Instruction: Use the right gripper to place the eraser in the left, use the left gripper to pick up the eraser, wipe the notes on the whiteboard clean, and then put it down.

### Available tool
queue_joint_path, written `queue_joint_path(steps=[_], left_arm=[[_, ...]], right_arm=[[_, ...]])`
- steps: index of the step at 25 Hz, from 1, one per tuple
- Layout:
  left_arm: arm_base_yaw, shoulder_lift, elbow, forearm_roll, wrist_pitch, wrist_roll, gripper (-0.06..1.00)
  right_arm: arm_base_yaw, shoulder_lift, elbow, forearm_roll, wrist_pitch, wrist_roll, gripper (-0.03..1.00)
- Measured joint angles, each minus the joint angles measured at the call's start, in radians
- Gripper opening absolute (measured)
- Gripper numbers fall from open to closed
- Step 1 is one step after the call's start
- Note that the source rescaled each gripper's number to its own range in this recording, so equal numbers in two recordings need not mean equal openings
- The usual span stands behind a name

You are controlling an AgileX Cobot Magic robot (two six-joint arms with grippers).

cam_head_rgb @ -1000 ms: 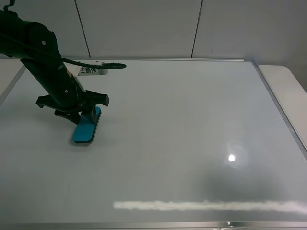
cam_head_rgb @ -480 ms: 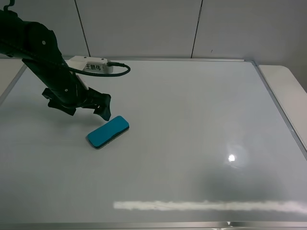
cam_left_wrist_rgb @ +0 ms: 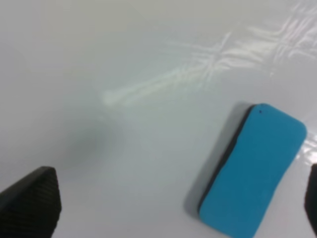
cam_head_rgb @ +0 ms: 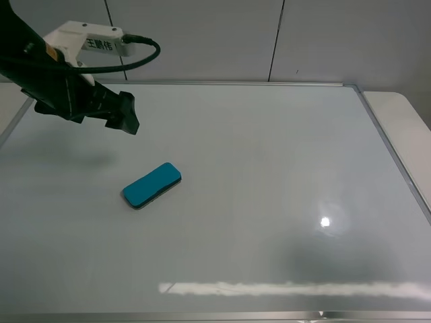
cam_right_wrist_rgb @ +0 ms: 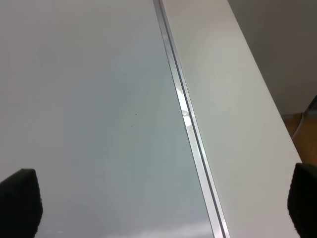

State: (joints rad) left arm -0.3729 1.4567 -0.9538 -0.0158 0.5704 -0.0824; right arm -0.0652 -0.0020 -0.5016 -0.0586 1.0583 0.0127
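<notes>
The teal-blue eraser (cam_head_rgb: pixel 151 185) lies flat and slantwise on the whiteboard (cam_head_rgb: pixel 269 155), left of its middle, with nothing touching it. My left gripper (cam_head_rgb: pixel 114 111) hangs above the board's far left part, up and back from the eraser, with its jaws open and empty. In the left wrist view the eraser (cam_left_wrist_rgb: pixel 252 193) sits beside the open left gripper (cam_left_wrist_rgb: pixel 171 206), on the bare whiteboard (cam_left_wrist_rgb: pixel 124 59). In the right wrist view my right gripper (cam_right_wrist_rgb: pixel 161 208) is wide open and empty over the whiteboard's (cam_right_wrist_rgb: pixel 89 99) right frame edge. The notes are not in view.
A white table surface (cam_head_rgb: pixel 404 128) borders the board's silver frame (cam_right_wrist_rgb: pixel 185 114) on the right. Grey wall panels (cam_head_rgb: pixel 202 40) stand behind the board. A lamp glare spot (cam_head_rgb: pixel 325 221) and a pale streak (cam_head_rgb: pixel 289 289) shine on the near part.
My left gripper opened and let go of the eraser, which now lies flat on the board. The left arm then rose and drew back toward the far left.
</notes>
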Motion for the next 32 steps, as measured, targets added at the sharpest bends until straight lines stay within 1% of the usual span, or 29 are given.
queue_joint_path(steps=[2, 6, 8, 9, 11, 14, 16, 19, 23, 26, 32], left_arm=[[0.008, -0.107, 0.047, 0.024, -0.001, 0.0, 1.0], [0.051, -0.354, 0.172, 0.054, -0.026, -0.002, 1.0], [0.074, -0.488, 0.224, 0.085, -0.026, 0.002, 1.0], [0.088, -0.543, 0.242, 0.113, -0.022, 0.008, 1.0], [0.127, -0.663, 0.27, 0.173, 0.005, 0.013, 1.0], [0.194, -0.836, 0.277, 0.206, 0.076, 0.03, 1.0], [0.253, -0.961, 0.279, 0.199, 0.112, 0.058, 1.0], [0.348, -1.096, 0.286, 0.163, 0.153, 0.113, 1.0], [0.458, -1.216, 0.29, 0.105, 0.23, 0.133, 1.0], [0.499, -1.288, 0.312, 0.063, 0.285, 0.135, 1.0], [0.508, -1.442, 0.418, -0.033, 0.365, 0.135, 1.0]], right_arm=[[0.0, 0.0, 0.0, 0.0, 0.0, 0.0, 1.0], [0.0, 0.0, 0.0, 0.0, 0.0, 0.0, 1.0], [0.0, 0.0, 0.0, 0.0, 0.0, 0.0, 1.0], [0.0, 0.0, 0.0, 0.0, 0.0, 0.0, 1.0], [0.0, 0.0, 0.0, 0.0, 0.0, 0.0, 1.0], [0.0, 0.0, 0.0, 0.0, 0.0, 0.0, 1.0], [0.0, 0.0, 0.0, 0.0, 0.0, 0.0, 1.0], [0.0, 0.0, 0.0, 0.0, 0.0, 0.0, 1.0], [0.0, 0.0, 0.0, 0.0, 0.0, 0.0, 1.0], [0.0, 0.0, 0.0, 0.0, 0.0, 0.0, 1.0], [0.0, 0.0, 0.0, 0.0, 0.0, 0.0, 1.0]])
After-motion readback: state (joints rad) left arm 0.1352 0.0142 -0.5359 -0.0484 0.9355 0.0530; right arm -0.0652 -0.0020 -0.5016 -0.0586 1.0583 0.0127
